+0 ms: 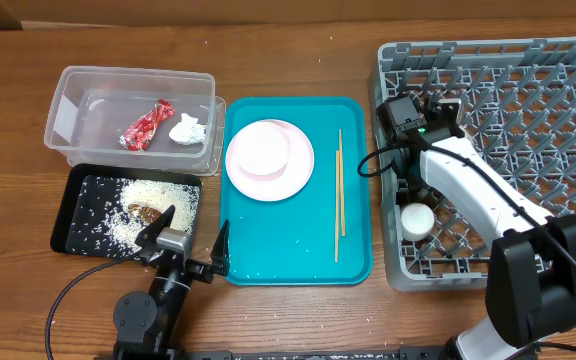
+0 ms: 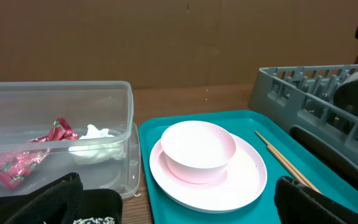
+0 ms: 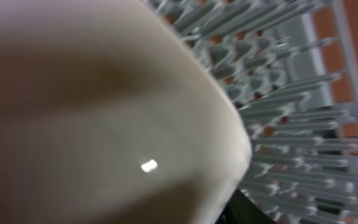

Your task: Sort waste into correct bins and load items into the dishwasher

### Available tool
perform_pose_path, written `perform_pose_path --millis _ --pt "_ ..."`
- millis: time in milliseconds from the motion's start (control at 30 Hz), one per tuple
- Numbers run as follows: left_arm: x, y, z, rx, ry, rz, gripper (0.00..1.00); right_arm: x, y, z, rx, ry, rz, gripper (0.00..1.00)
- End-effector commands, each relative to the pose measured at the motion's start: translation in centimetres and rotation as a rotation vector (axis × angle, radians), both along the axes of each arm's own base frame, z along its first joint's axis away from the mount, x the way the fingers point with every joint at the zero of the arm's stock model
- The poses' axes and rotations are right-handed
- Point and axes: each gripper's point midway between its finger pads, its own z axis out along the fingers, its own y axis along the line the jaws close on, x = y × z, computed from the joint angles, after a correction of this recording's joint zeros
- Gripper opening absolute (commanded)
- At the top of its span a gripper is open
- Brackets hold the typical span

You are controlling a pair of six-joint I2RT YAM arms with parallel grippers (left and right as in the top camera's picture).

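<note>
Chopsticks (image 1: 338,195): side by side on teal tray (image 1: 268,240), right of centre, long axis top to bottom.
Pink bowl (image 1: 258,148): mouth up, on pink plate (image 1: 296,172).
Left gripper (image 1: 190,238): lower left, spread wide, empty.
Right gripper (image 1: 440,108): over dish rack (image 1: 568,60); opening cannot be told.

Clear tub (image 1: 64,112) is showing glossy plastic; grey rack (image 1: 528,80) is looking matt plastic; chopsticks (image 1: 339,200) are appearing bare wood.
</note>
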Motion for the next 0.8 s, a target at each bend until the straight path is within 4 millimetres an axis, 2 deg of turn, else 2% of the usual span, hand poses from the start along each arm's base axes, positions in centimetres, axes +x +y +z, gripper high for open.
perform_pose_path --millis 0,100,200,367,400,433,467,533,600,767 --pt "-0.1 -0.1 0.0 0.017 -0.013 -0.01 1.0 0.4 2.1 -0.4 0.142 -0.004 -0.001 0.4" --pt "-0.1 -0.1 0.0 0.017 -0.013 -0.011 1.0 0.5 3.0 0.5 0.196 0.002 0.007 0.43" --pt "-0.1 -0.1 0.0 0.017 -0.013 -0.01 1.0 1.0 3.9 2.4 0.259 -0.019 0.018 0.43" --pt "-0.1 -0.1 0.0 0.017 -0.013 -0.01 1.0 2.2 6.2 7.0 0.413 -0.115 0.064 0.44" --pt "-0.1 -0.1 0.0 0.017 -0.013 -0.01 1.0 2.5 7.3 7.6 0.475 -0.135 0.084 0.53" --pt "-0.1 -0.1 0.0 0.017 -0.013 -0.01 1.0 2.8 9.0 8.1 0.573 -0.136 0.119 0.69" --pt "-0.1 -0.1 0.0 0.017 -0.013 -0.01 1.0 2.7 10.5 8.2 0.65 -0.117 0.162 0.78" --pt "-0.1 -0.1 0.0 0.017 -0.013 -0.01 1.0 2.4 14.5 8.5 0.838 -0.06 0.3 0.74" --pt "-0.1 -0.1 0.0 0.017 -0.013 -0.01 1.0 2.0 16.6 8.3 0.945 -0.025 0.348 0.67" --pt "-0.1 -0.1 0.0 0.017 -0.013 -0.011 1.0 0.9 20.1 6.4 0.983 0.045 0.417 0.67"
